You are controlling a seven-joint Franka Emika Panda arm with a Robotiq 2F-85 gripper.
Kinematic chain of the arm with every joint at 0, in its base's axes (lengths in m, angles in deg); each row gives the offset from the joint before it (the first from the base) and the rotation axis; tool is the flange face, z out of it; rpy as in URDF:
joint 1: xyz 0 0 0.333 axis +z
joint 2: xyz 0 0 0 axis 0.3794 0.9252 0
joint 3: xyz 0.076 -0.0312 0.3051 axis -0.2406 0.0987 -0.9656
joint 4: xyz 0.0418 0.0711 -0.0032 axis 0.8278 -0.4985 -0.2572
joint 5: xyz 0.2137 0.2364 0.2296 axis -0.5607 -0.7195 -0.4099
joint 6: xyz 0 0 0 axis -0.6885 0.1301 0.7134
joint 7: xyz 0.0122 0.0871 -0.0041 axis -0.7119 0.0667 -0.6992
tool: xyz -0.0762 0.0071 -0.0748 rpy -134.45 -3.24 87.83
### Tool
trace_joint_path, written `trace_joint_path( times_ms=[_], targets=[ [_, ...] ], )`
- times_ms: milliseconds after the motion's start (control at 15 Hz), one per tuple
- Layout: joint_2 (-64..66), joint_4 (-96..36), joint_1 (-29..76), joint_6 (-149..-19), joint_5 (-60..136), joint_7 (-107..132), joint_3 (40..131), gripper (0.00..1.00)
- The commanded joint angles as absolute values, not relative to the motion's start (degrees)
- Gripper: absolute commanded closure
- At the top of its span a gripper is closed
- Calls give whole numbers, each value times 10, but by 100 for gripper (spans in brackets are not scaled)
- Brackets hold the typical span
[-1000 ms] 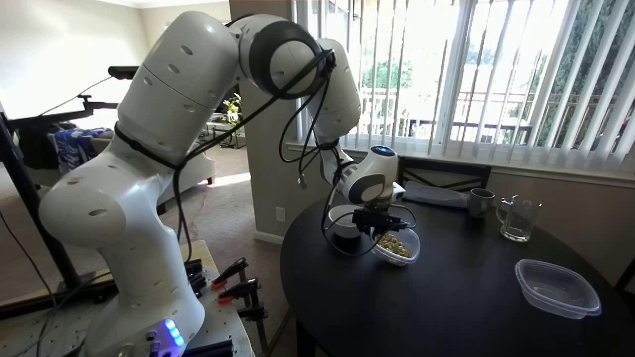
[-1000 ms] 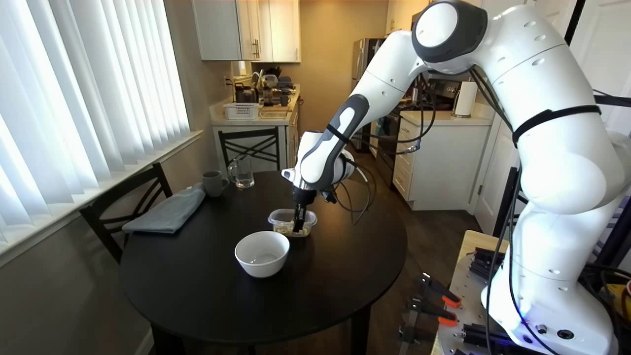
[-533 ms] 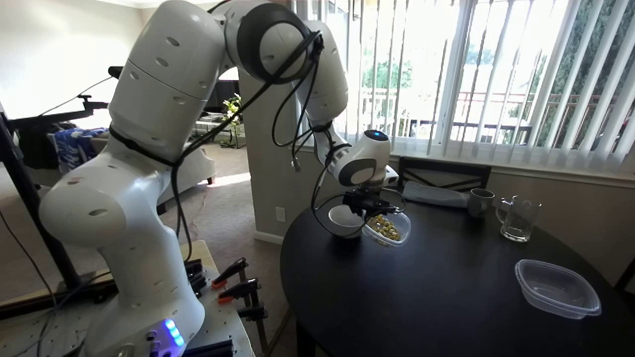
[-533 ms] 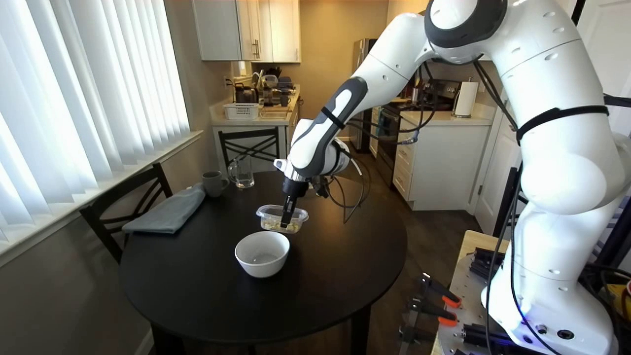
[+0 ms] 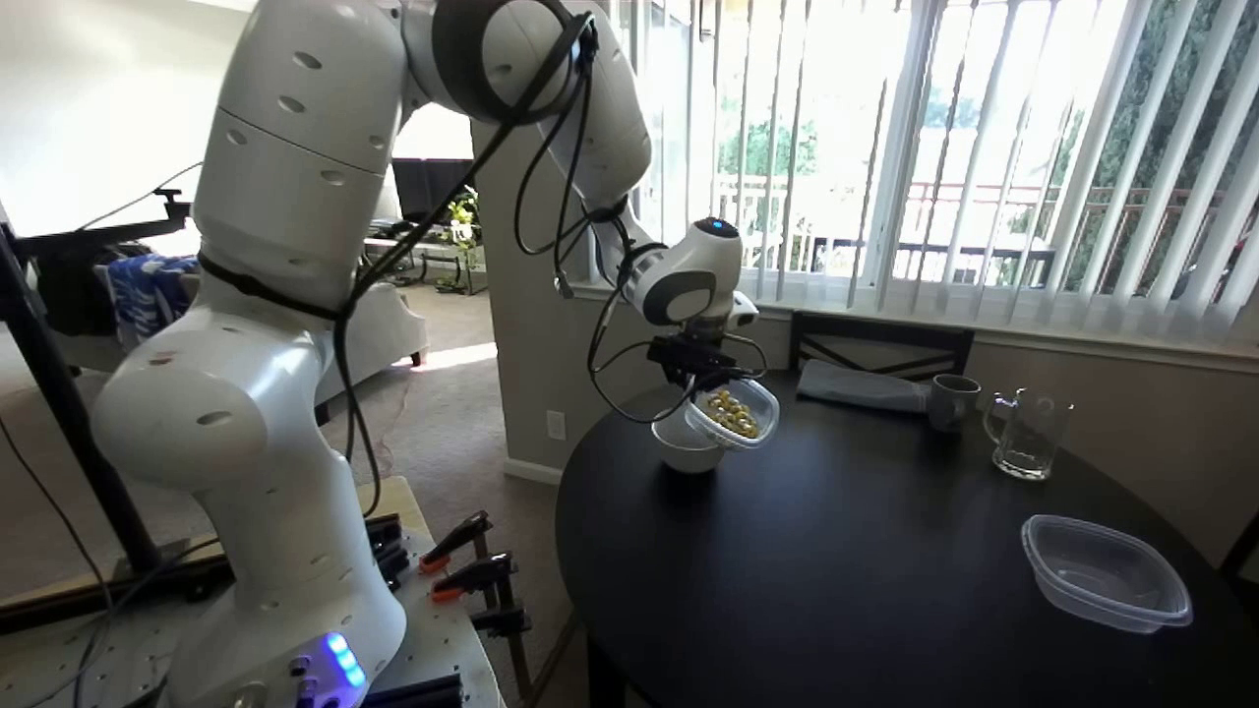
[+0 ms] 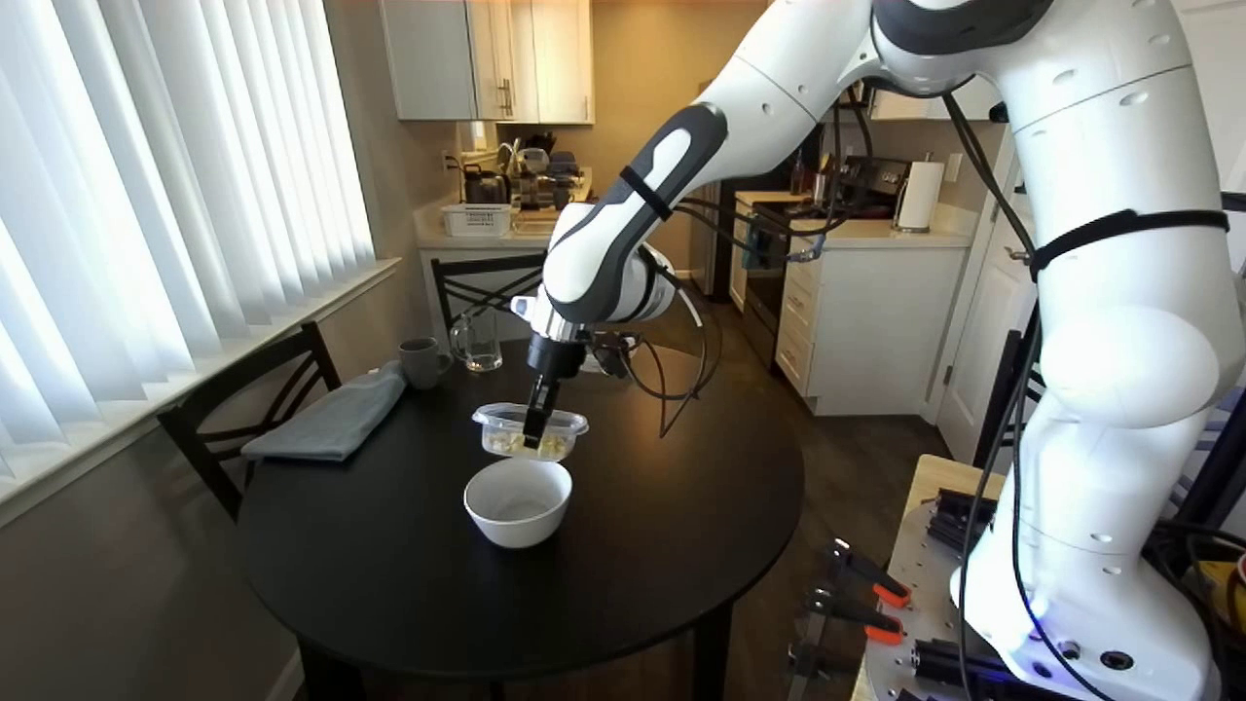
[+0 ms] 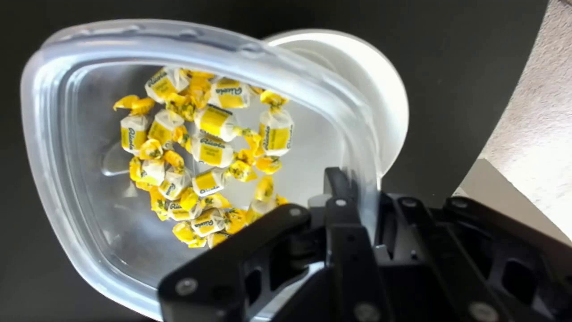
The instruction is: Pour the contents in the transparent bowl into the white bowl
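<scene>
The tool is clamped on the wall of the transparent bowl, one finger inside the rim and the other outside. The contents, sweets in white and yellow wrappers with several lettered Ricola, lie in that bowl, heaped beside the inner finger; in the wrist view the tool covers the lower edge of the heap. In an exterior view the rim of the transparent bowl sits slightly aslant, and the bowl looks to be held above the desk.

The white bowl stands upright on the desk, just beside the transparent bowl, whose rim hides part of it in the wrist view; I cannot tell whether the two bowls touch.

Well apart from them, a folded cloth lies just beside a grey mug, with a glass mug near it. A larger clear container sits toward the edge of the desk, and a dark chair stands behind the cloth, on the window side
</scene>
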State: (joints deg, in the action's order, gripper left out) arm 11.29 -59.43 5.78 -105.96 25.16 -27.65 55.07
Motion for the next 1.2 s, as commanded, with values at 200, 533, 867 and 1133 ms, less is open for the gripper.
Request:
trace_joint_path(
  times_ms=[200, 533, 867, 1133],
  targets=[
    [79, -551, 81, -910, 141, -342, 533, 99],
    [88, -485, 93, -781, 40, -412, 552, 99],
    [111, -410, 109, -580, -61, -458, 604, 99],
    [138, -364, 138, -459, -113, -436, 655, 99]
  ],
)
